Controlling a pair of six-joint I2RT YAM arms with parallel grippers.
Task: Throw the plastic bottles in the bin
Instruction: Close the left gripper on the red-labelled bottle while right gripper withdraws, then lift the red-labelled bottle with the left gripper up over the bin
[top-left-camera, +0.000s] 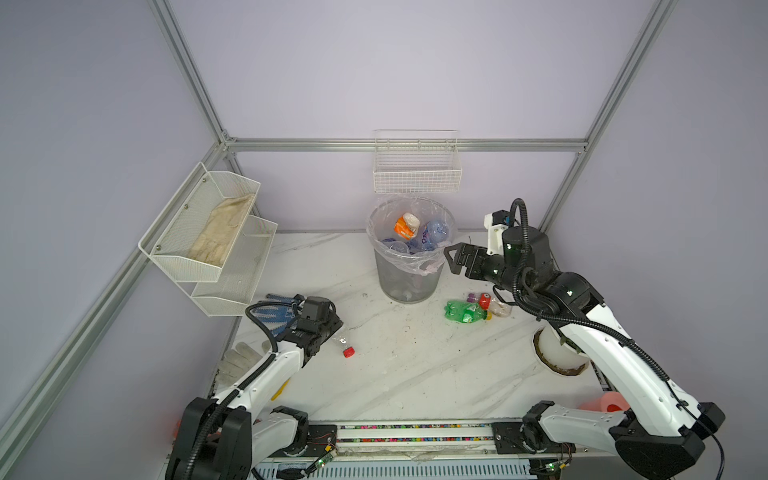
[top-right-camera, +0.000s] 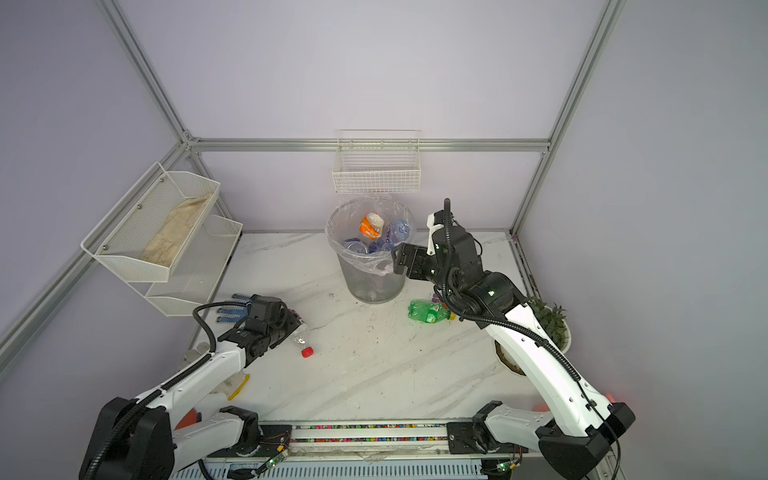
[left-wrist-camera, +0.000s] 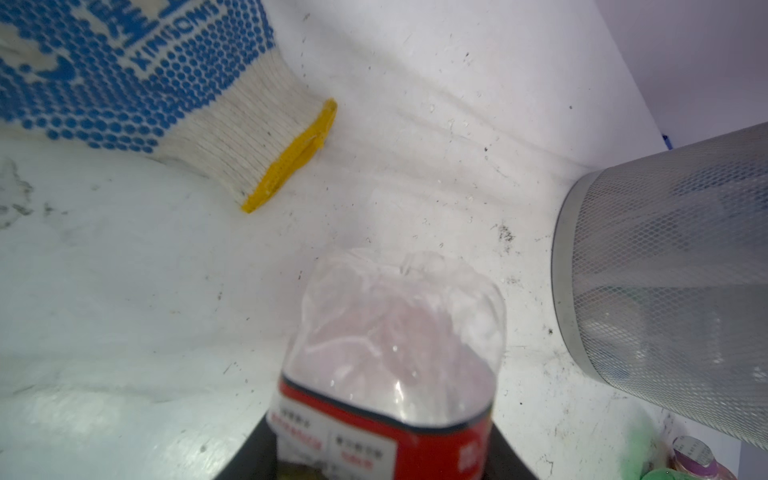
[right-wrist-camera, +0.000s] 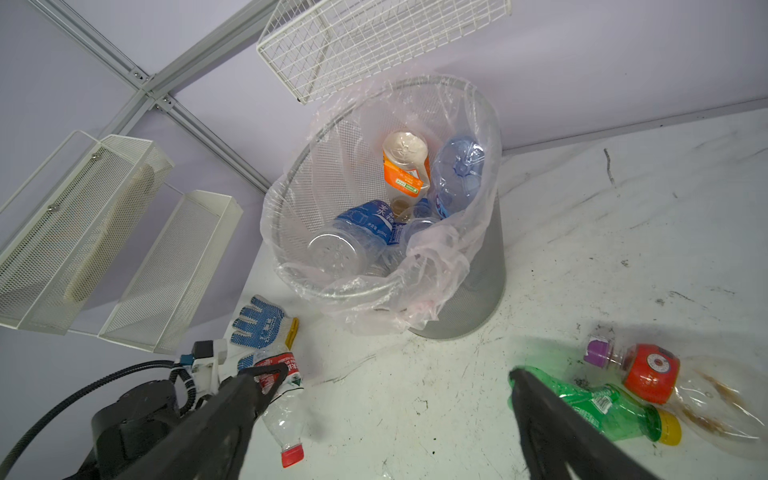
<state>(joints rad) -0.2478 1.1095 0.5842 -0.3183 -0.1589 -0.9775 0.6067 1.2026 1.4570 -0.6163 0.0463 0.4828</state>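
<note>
Left hand (left-wrist-camera: 378, 436) pinches one red-capped bottle (right-wrist-camera: 284, 411); right hand (top-left-camera: 452, 258) spread; two bottles (right-wrist-camera: 598, 411) lie near one bin (right-wrist-camera: 486, 266).

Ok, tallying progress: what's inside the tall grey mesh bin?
An orange-labelled bottle, a blue-tinted crushed bottle and a blue-labelled clear bottle show; whatever lies beneath them is hidden.

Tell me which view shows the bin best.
Right wrist: the bin shows large, its open mouth, liner and bottles inside all clear. Both top views show it whole but small. Left wrist catches only part of its mesh wall, not the mouth.
</note>
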